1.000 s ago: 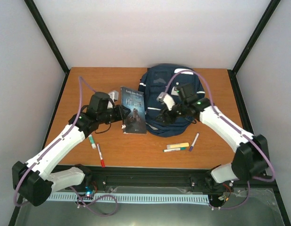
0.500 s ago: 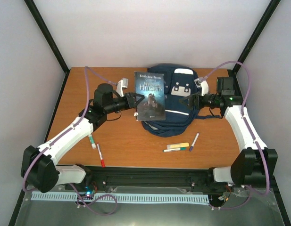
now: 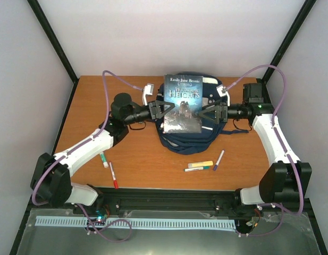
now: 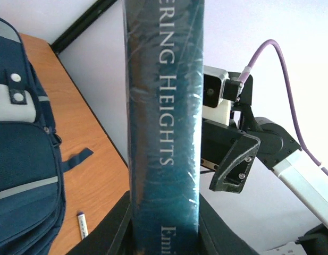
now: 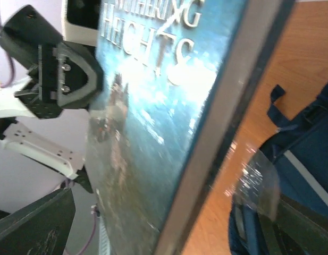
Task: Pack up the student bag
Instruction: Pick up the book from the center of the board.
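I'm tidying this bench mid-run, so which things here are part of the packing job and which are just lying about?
In use: bag; book, held over it by the left tool; right tool, open beside the book.
Lying about, untouched: red pen, green-capped marker, yellow highlighter, green pen, purple pen.

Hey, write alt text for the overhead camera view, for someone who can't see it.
The left end effector grips a book in the air above a navy backpack on a wooden table, cover facing the camera, while the right end effector sits open at the book's opposite edge. Several pens lie nearer the arm bases.
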### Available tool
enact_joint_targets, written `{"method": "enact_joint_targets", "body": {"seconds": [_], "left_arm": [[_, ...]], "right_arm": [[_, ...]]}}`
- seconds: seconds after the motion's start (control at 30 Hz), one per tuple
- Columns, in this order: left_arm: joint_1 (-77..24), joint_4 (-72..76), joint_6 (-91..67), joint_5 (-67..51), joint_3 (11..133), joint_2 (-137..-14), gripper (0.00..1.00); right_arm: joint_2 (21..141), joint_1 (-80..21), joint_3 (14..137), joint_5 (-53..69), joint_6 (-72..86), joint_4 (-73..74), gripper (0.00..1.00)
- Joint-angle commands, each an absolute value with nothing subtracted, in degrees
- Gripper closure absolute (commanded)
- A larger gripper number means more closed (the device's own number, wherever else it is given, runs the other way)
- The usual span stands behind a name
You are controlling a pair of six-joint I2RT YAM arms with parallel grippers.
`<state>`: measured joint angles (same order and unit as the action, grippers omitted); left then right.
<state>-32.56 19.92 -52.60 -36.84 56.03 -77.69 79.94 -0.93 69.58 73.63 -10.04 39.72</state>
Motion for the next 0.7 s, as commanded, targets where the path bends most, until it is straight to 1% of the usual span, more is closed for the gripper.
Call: {"method": "enact_joint_targets", "body": {"seconds": [0.0, 0.2, 0.47, 0.5, 0.57, 0.6, 0.67], "left_arm": [[-33.3, 35.6, -55.9, -40.2, 61.7, -78.7, 0.99], [-33.7, 40.3, -59.5, -40.1, 61.5, -81.6, 0.99], [-33.8, 39.6, -59.2, -38.3, 61.7, -83.0, 0.99], [-33.8, 39.5, -59.2, -38.5, 61.8, -83.4, 0.97], [-33.8, 39.2, -59.1, -38.6, 62.0, -84.1, 0.86], [-33.8, 38.9, -58.9, -38.6, 62.2, -84.4, 0.82], [-33.8, 38.4, -58.9, -38.3, 62.1, -85.1, 0.81]], "right_arm": [[81.9, -2.3, 71.3, 80.0, -11.0, 42.2, 0.05], [82.3, -4.3, 71.1, 81.6, -10.8, 42.5, 0.10], [81.3, -4.7, 70.9, 85.3, -9.1, 42.3, 0.23], [81.3, -4.7, 70.8, 86.0, -9.1, 42.4, 0.25], [81.1, -4.7, 71.1, 87.4, -9.1, 42.9, 0.28], [81.0, -4.7, 71.6, 87.7, -9.1, 43.1, 0.30], [80.6, -4.7, 72.1, 87.7, -8.7, 43.4, 0.34]]}}
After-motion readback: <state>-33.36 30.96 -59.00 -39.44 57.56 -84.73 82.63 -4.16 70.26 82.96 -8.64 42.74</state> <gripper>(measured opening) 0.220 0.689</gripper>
